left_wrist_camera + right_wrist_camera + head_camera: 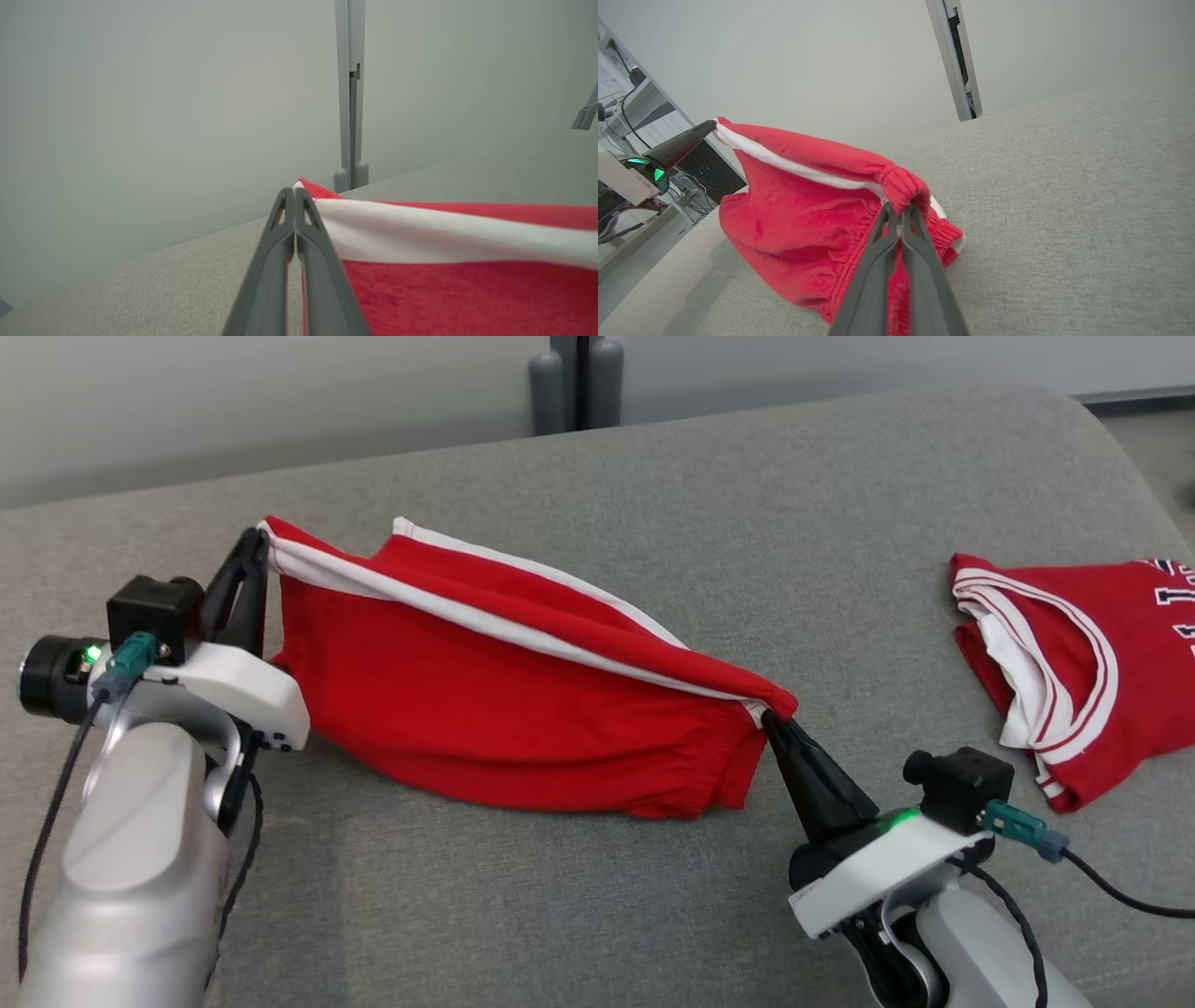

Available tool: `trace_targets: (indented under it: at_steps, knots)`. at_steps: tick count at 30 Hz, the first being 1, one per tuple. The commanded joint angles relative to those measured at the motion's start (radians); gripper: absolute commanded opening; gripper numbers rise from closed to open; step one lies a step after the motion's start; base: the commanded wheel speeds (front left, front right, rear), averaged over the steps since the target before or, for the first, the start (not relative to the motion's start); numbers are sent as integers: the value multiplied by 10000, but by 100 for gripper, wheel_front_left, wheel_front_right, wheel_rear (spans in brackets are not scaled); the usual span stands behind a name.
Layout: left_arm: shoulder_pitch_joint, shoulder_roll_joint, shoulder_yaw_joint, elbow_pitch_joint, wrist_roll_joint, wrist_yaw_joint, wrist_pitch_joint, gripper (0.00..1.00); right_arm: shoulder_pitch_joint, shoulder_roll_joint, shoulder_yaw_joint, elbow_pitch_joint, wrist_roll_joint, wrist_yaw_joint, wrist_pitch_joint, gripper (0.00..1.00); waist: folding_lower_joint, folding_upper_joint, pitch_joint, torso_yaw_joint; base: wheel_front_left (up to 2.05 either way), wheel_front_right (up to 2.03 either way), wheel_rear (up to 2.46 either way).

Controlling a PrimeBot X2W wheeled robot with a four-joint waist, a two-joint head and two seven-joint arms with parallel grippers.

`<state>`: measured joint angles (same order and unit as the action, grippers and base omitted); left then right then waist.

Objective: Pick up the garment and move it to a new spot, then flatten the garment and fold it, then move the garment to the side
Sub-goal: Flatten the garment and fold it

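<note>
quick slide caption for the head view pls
Left gripper and right gripper hold red shorts taut over the grey cushion, red jersey lying aside.

Garment [485,728]: soft matt cloth. Cushion [747,504]: coarse woven grey fabric, matt.

Looks like a lab: shelving [644,95] strung with cables [689,199].

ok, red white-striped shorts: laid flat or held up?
Held up: red white-striped shorts hang between left fingers and right fingers, bottom sagging onto grey cushion.
</note>
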<state>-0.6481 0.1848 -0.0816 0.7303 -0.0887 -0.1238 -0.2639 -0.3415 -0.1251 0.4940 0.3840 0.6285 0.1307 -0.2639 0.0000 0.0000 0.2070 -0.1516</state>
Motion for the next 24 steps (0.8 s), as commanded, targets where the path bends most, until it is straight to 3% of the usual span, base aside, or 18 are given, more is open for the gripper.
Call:
trace_targets:
  at_steps: [1,10,24]
  knots:
    - [-415,155,-44,255,87,-57,-2,0,-252,48,-121,114,-53,-1,-3,0,0,0,569,-455,0,0,0]
    - [-1833,370,-691,1578,445,-25,-3,0,-957,551,-318,759,147,-1,-3,0,0,0,1382,-807,0,0,0]
    - [-2890,122,-875,2641,732,1161,-2,0,-1570,702,247,839,668,-1,-3,0,0,0,2215,-875,0,0,0]
